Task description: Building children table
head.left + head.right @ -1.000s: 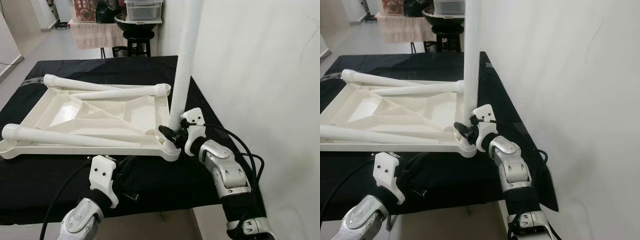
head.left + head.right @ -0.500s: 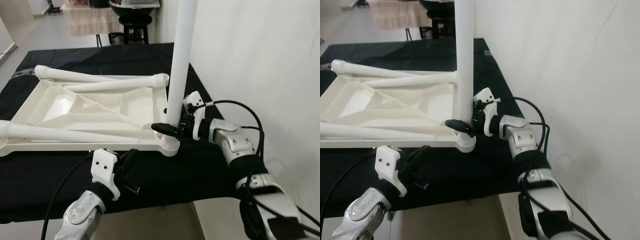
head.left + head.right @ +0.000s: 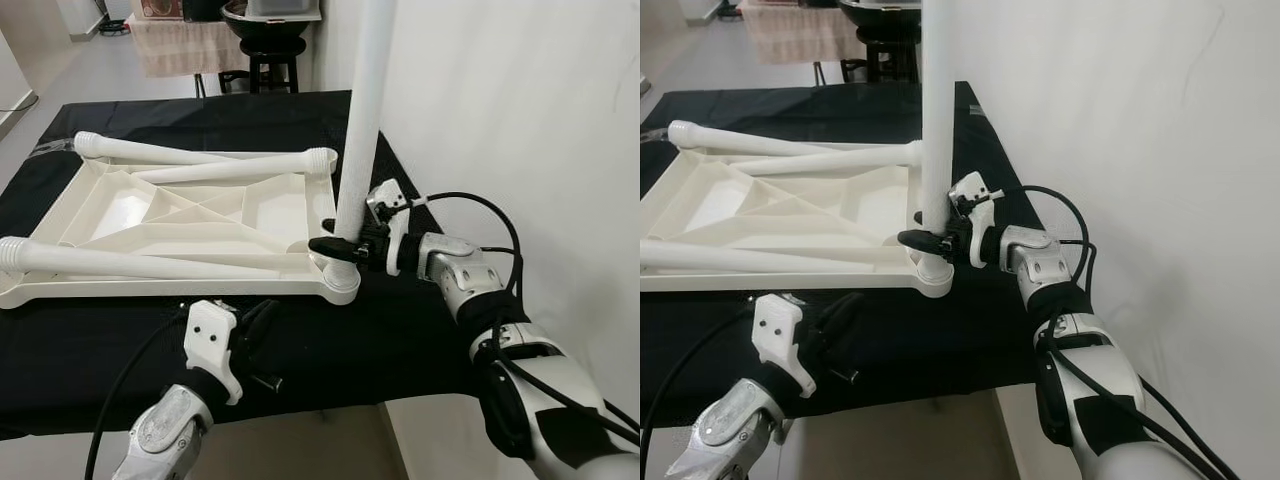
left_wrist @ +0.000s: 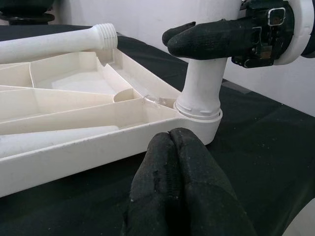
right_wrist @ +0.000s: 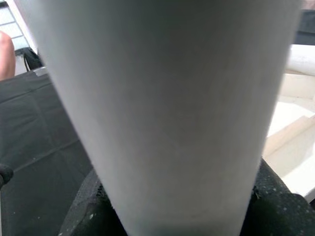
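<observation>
1. Since a second ago, the right gripper [image 3: 338, 245] has swung from a steep upward reach to a level one at centre frame, its black fingers clamped around the base of the upright white plastic table leg [image 3: 362, 120].
2. That leg stands in the near right corner socket of the upturned white ribbed plastic tabletop [image 3: 190, 225]; judging by this, the leg is being screwed home.
3. Two loose white legs [image 3: 200, 168] lie across the tabletop, a third [image 3: 130, 262] along its near edge, all on the black-clothed table [image 3: 400, 330].
4. Left gripper [image 4: 172, 162], lower centre, hovers near the socket with fingers pressed together, empty; its wrist view shows the leg's collar seated on the socket [image 4: 199, 110], hidden from the right wrist camera by the leg itself.
</observation>
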Controlling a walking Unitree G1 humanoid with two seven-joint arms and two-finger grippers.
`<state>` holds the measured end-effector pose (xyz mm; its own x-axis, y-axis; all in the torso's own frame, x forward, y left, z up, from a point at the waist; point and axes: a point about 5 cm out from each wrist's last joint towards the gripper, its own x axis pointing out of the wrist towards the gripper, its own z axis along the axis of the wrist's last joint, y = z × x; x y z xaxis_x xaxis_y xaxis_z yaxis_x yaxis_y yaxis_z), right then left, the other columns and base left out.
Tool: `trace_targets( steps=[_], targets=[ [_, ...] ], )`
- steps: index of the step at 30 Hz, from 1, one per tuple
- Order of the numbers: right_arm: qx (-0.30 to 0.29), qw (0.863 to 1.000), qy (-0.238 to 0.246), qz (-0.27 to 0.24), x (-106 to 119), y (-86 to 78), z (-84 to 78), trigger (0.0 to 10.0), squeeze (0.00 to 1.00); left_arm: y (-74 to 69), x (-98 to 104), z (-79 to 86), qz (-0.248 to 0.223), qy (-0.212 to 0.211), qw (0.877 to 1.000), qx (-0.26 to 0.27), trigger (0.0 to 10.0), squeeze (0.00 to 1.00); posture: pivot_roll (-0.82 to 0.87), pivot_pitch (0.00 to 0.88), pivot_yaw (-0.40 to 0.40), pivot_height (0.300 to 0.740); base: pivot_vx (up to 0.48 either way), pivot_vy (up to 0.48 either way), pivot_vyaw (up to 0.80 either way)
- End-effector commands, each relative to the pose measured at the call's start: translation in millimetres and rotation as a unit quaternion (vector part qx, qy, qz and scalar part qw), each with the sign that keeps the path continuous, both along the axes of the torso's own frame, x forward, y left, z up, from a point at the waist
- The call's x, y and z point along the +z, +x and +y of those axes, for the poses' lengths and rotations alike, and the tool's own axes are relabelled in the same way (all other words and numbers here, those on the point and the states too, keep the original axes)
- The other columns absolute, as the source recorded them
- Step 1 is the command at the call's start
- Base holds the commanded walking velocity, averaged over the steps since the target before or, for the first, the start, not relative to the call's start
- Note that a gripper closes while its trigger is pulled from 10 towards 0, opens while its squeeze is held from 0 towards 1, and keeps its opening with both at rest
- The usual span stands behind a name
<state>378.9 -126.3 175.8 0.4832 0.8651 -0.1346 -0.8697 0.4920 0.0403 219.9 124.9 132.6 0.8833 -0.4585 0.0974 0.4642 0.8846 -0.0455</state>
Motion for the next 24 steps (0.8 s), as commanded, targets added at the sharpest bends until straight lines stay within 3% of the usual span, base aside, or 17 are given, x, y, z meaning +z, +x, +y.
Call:
trace_targets(
  steps=[1,7,8,9,10,11,13,14,15,17,19,23,24],
  targets=[
    [-0.003,1.000,0.005,-0.005,2,1.0,1.7,0.0,0.00,-1.7,-1,-1.4,0.004,-0.001,1.000,-0.001,10.0,0.00,0.03,0.057,-0.063,0.740,0.000,0.000,0.00],
    [-0.075,0.996,-0.028,-0.044,-10,-4.2,2.6,0.0,0.00,-1.6,0,-0.2,0.004,-0.003,1.000,-0.001,10.0,0.00,0.02,0.062,-0.060,0.740,0.000,0.000,0.00],
    [-0.153,0.987,-0.028,-0.045,-15,-5.6,4.8,0.0,0.00,-1.5,0,0.7,0.004,-0.003,1.000,-0.001,10.0,0.00,0.02,0.059,-0.056,0.740,0.000,0.000,0.00],
    [-0.153,0.987,-0.028,-0.045,-15,-5.6,4.8,0.0,0.00,-1.5,0,0.7,0.004,-0.003,1.000,-0.001,10.0,0.00,0.02,0.059,-0.056,0.740,0.000,0.000,0.00],
    [-0.287,0.957,-0.013,-0.039,-23,-13.3,8.3,0.0,0.00,-1.1,0,2.7,0.004,-0.002,1.000,0.000,10.0,0.00,0.00,0.061,-0.050,0.740,0.000,0.000,0.00],
    [-0.366,0.930,-0.006,-0.017,-33,-27.2,10.8,0.0,0.00,-0.8,0,4.1,0.004,-0.002,1.000,0.000,10.0,0.00,-0.01,0.062,-0.046,0.740,0.000,0.000,0.00],
    [-0.298,0.936,-0.096,-0.162,-17,-47.6,38.8,0.0,0.00,0.5,-1,5.3,0.005,-0.004,1.000,-0.002,10.0,0.00,-0.01,0.059,-0.041,0.740,0.000,0.000,0.00],
    [-0.298,0.936,-0.096,-0.162,-17,-47.6,38.8,0.0,0.00,0.5,-1,5.3,0.005,-0.004,1.000,-0.002,10.0,0.00,-0.01,0.059,-0.041,0.740,0.000,0.000,0.00],
    [-0.274,0.946,-0.081,-0.150,-15,-43.4,41.5,0.0,0.00,0.8,-1,5.1,0.006,-0.004,1.000,-0.002,10.0,0.00,-0.02,0.039,-0.034,0.740,0.000,0.000,0.00],
    [-0.285,0.955,-0.049,-0.057,-31,-30.2,33.0,0.0,0.00,1.6,-1,3.9,0.006,-0.003,1.000,-0.003,10.0,0.00,0.02,0.041,-0.056,0.740,0.000,0.000,0.00],
    [-0.293,0.955,-0.045,-0.027,-39,-27.8,30.2,0.0,0.00,2.0,-1,3.4,0.006,-0.002,1.000,-0.004,10.0,0.00,0.02,0.041,-0.056,0.740,0.000,0.000,0.00],
    [-0.268,0.962,-0.048,-0.027,-39,-28.1,37.3,0.0,0.00,1.8,-1,3.7,0.005,-0.001,1.000,-0.001,10.0,0.00,0.01,0.039,-0.055,0.740,0.000,0.000,0.00],
    [-0.250,0.967,-0.045,-0.028,-37,-27.9,41.7,10.0,0.00,1.4,-2,4.0,0.005,-0.001,1.000,0.001,10.0,0.00,0.02,0.038,-0.057,0.740,0.000,0.000,0.00]
  ],
)
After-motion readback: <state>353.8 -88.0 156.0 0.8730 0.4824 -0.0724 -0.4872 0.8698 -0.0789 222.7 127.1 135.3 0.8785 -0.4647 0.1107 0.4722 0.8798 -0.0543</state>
